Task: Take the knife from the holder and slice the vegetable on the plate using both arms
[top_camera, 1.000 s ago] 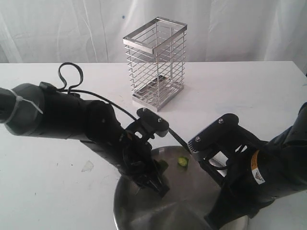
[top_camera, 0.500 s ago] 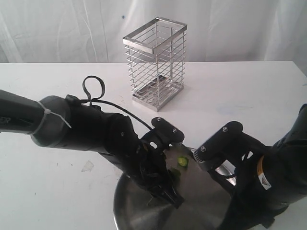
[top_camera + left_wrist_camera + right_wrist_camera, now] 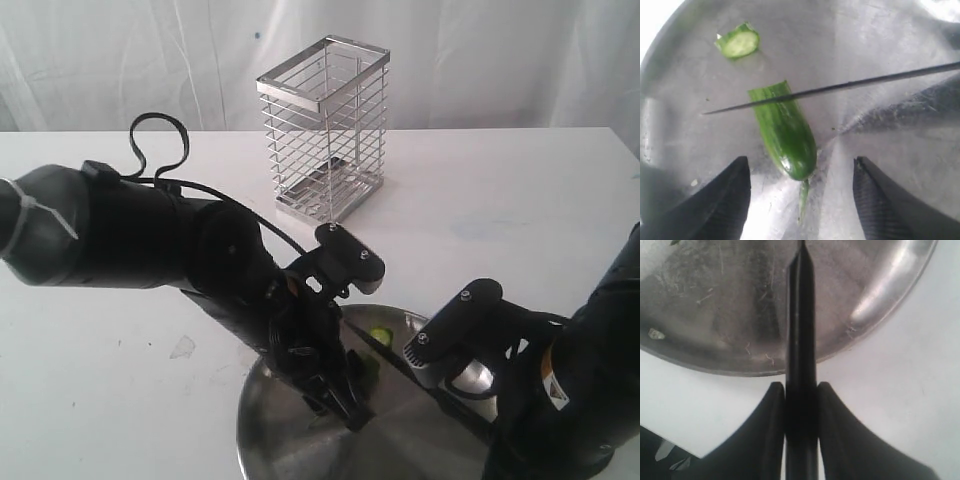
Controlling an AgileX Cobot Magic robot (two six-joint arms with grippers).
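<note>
The dark green vegetable (image 3: 785, 132) lies on the steel plate (image 3: 880, 40), its stem pointing between my left gripper's fingers. A cut pale slice (image 3: 738, 42) rests apart from it. My left gripper (image 3: 800, 200) is open, straddling the stem end without touching it. The thin black blade of the knife (image 3: 840, 86) crosses the cucumber near its cut end. My right gripper (image 3: 801, 405) is shut on the knife (image 3: 801, 340) by its handle, just outside the plate's rim (image 3: 875, 300). In the exterior view the left gripper (image 3: 340, 400) hides most of the cucumber; the slice (image 3: 379, 335) shows.
The silver wire holder (image 3: 325, 130) stands with nothing in it at the back of the white table (image 3: 520, 190). The plate (image 3: 420, 435) sits at the near edge, with both black arms crowded over it. A small scrap (image 3: 183, 346) lies on the table to the left.
My left arm dipped over the plate and has swung back a little. My right arm has moved down and toward the near right, carrying the knife.
</note>
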